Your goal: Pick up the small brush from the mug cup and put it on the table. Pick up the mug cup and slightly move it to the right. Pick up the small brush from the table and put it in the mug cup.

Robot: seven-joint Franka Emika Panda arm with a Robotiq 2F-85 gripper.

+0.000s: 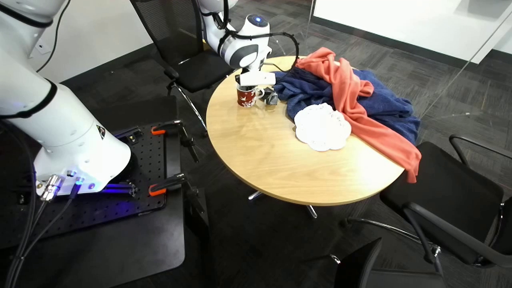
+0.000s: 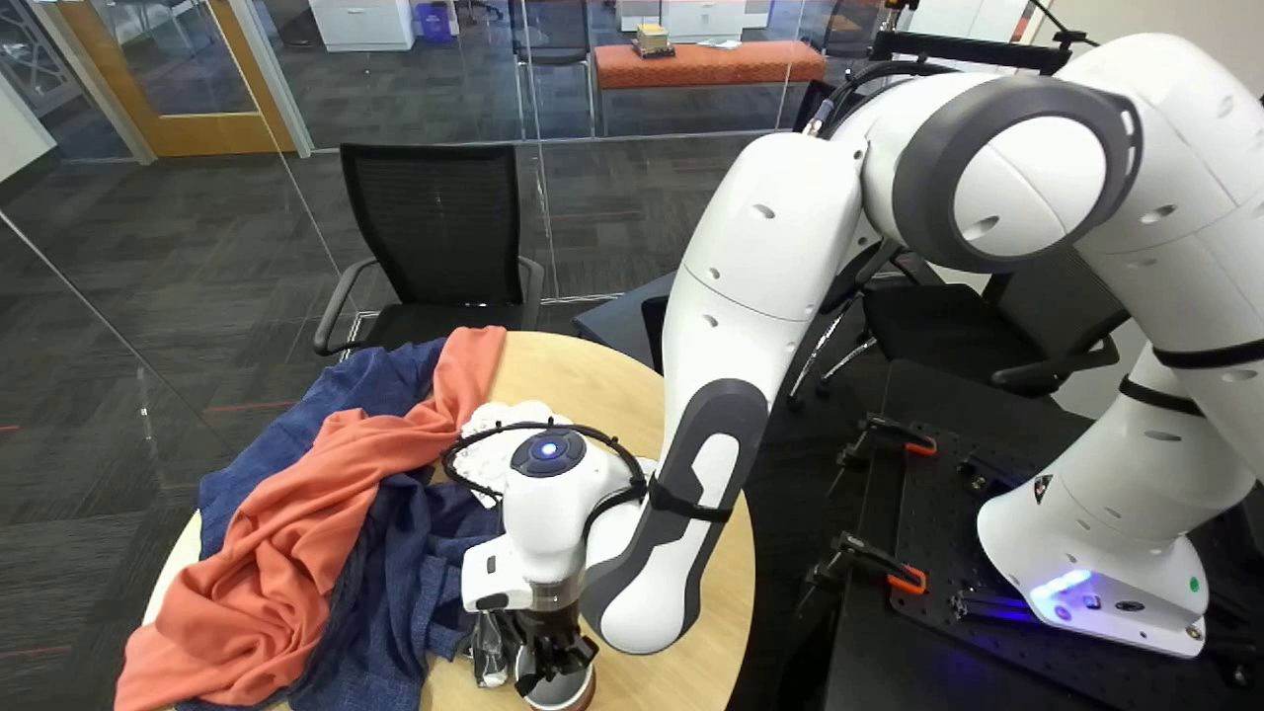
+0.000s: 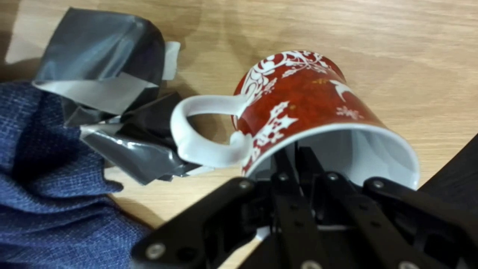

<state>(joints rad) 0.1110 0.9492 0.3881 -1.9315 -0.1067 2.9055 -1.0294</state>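
In the wrist view the gripper (image 3: 295,160) points toward twelve o'clock, its fingers close together, the tips reaching into the mug cup (image 3: 310,101). The mug cup's axis slants there, mouth at five o'clock, base at eleven; its handle (image 3: 180,125) sits at nine. The fingers enter the handle-side half of the mouth. The small brush cannot be made out, so whether the tips pinch it is unclear. In an exterior view the mug cup stands upright on the tabletop (image 1: 248,152). Presumably the next move should run out along that axis, clear of the rim.
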